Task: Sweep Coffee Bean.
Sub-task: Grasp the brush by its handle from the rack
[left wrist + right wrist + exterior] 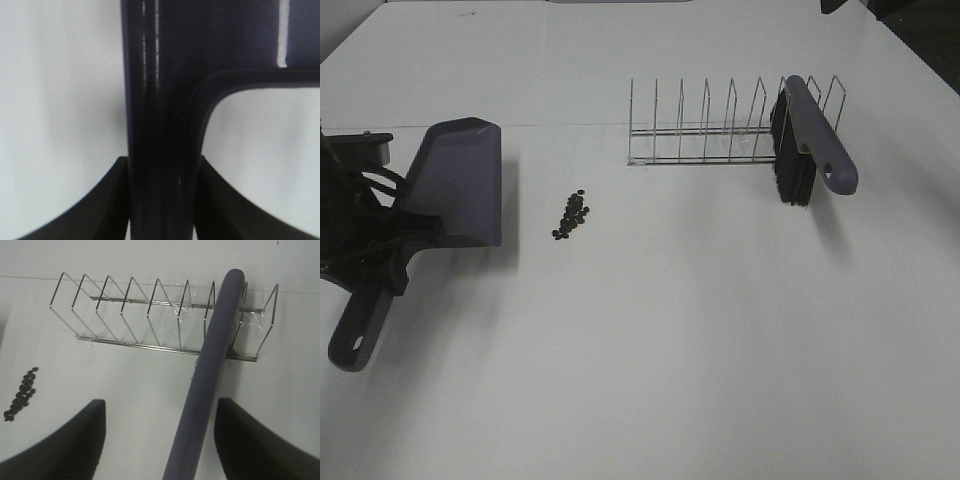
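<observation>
The coffee beans (570,213) lie in a small dark cluster on the white table, just right of the grey dustpan (460,180); they also show in the right wrist view (21,395). My left gripper (380,250) is shut on the dustpan's handle (160,125), with the blade's edge facing the beans. The grey brush (815,135) with black bristles stands in the wire rack (710,130). In the right wrist view my right gripper (161,401) is open, its fingers (95,440) apart on either side of the brush handle (205,375). Just its fingertips show in the exterior view, at the top edge.
The wire rack (150,310) is taped to the table behind the beans and has several empty slots. The table's far right edge meets a dark area (930,40).
</observation>
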